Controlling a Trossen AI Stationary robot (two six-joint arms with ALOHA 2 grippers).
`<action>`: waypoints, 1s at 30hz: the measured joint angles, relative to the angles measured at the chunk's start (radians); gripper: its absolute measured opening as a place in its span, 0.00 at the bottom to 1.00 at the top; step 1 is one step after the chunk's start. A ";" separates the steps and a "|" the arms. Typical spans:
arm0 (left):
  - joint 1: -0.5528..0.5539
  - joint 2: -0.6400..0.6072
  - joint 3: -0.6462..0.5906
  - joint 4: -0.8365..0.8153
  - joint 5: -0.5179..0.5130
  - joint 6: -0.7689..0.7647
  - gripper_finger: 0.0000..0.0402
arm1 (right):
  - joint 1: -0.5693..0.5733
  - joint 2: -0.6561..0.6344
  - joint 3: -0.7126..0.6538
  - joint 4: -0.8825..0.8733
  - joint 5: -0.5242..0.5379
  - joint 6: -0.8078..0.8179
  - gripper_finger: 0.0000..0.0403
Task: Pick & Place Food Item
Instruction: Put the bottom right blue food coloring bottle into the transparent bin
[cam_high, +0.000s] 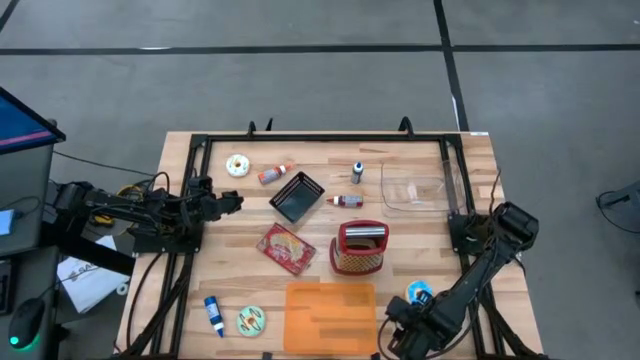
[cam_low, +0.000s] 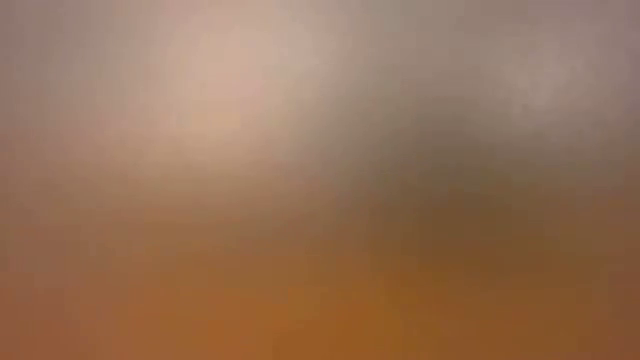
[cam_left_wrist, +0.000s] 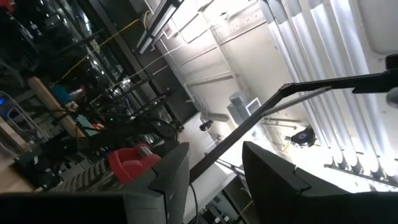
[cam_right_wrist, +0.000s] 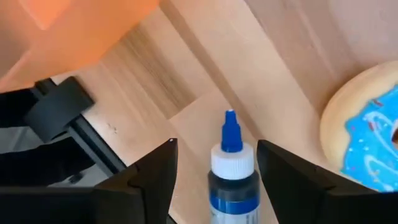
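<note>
a wooden bench (cam_high: 240, 200) on grey floor. at its near right corner the right gripper (cam_right_wrist: 214, 165) points down, fingers apart either side of a blue-capped bottle (cam_right_wrist: 231, 168) beside the blue donut (cam_right_wrist: 367, 137), apparently lining up a grasp. the left gripper (cam_left_wrist: 214, 177) idles far left, fingers apart.

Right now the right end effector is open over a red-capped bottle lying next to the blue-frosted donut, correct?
Not quite: the cap is blue, not red. The right wrist view shows the right end effector open, its fingers on either side of a blue-capped bottle lying on the wooden table, with the blue-frosted donut beside it.
</note>
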 joint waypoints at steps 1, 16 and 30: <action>0.000 0.000 0.000 0.000 0.003 0.000 0.36 | 0.000 0.000 0.000 -0.001 0.001 0.000 0.53; 0.000 0.000 0.000 0.009 -0.006 0.000 0.36 | 0.026 0.058 -0.001 -0.013 0.008 0.005 0.56; 0.000 -0.001 0.000 0.028 -0.008 0.000 0.36 | 0.055 0.124 0.004 -0.045 -0.036 0.011 0.46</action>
